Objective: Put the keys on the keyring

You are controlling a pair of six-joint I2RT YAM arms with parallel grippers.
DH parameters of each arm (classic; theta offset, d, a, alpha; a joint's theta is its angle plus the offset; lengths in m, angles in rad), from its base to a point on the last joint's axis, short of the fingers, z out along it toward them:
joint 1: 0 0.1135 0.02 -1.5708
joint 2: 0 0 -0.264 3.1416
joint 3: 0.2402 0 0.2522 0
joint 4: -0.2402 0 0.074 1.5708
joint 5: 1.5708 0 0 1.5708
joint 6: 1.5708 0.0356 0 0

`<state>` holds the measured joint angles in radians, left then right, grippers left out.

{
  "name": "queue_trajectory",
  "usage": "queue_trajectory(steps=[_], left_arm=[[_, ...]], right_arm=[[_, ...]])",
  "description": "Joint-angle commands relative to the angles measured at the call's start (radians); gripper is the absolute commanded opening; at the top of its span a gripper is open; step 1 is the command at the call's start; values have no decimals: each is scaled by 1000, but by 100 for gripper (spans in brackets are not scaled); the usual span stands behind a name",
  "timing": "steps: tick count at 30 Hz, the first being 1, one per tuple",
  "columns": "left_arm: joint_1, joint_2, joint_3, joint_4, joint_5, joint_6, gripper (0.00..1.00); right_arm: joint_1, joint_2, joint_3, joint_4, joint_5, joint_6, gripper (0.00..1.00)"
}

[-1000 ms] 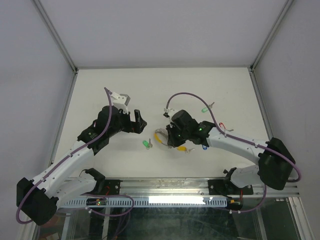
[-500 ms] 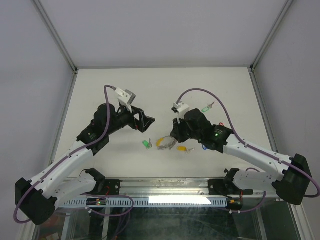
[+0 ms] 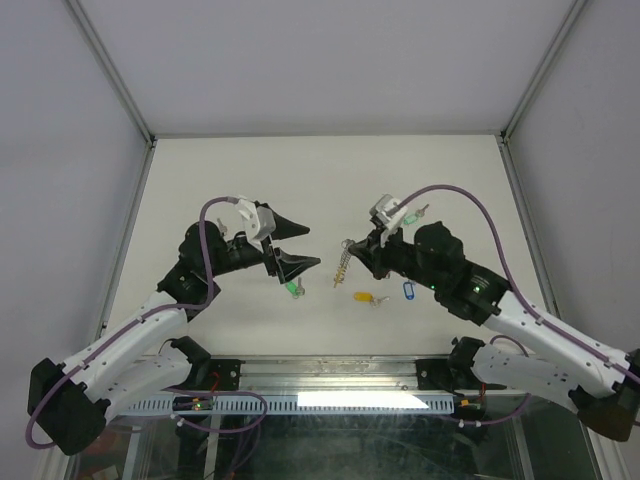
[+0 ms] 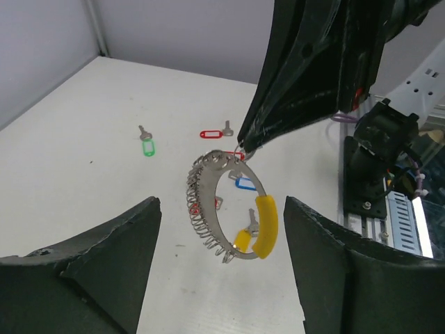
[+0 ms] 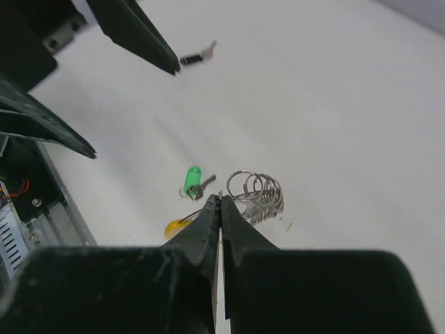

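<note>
keyring (image 4: 203,202) newly aloft; full loop left-wrist-only

Keyring (image 4: 266,224) hangs upright from pinched tips of R fingers (image 4: 299,90), just beyond the L fingers (image 4: 111,243), which stand wide apart w/o touching it. Green key (image 4: 146,145) & red key (image 4: 214,133) lie on desk (image 4: 83,139) beyond.

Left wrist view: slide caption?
Right gripper holds the keyring up just beyond the open fingers of the left gripper.
</note>
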<state>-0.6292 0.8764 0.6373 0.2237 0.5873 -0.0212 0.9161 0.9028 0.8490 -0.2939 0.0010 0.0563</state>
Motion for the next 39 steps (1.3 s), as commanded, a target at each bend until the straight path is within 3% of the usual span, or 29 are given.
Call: queue_trajectory(steps=[1, 9, 12, 17, 35, 39], left_arm=[[-18, -17, -17, 159, 98, -1, 70], [-41, -25, 10, 224, 74, -58, 57], [-51, -9, 36, 240, 93, -72, 47], [-67, 18, 53, 258, 146, -75, 41], [-106, 45, 64, 249, 180, -44, 39], [-111, 51, 69, 249, 181, -40, 34]], right_arm=[[4, -135, -59, 274, -112, -163, 0], [4, -123, -2, 290, -208, -242, 0], [4, -110, 13, 294, -263, -259, 0], [4, -111, 13, 328, -333, -277, 0], [4, -111, 1, 434, -429, -233, 0], [3, -110, 1, 438, -451, -227, 0]])
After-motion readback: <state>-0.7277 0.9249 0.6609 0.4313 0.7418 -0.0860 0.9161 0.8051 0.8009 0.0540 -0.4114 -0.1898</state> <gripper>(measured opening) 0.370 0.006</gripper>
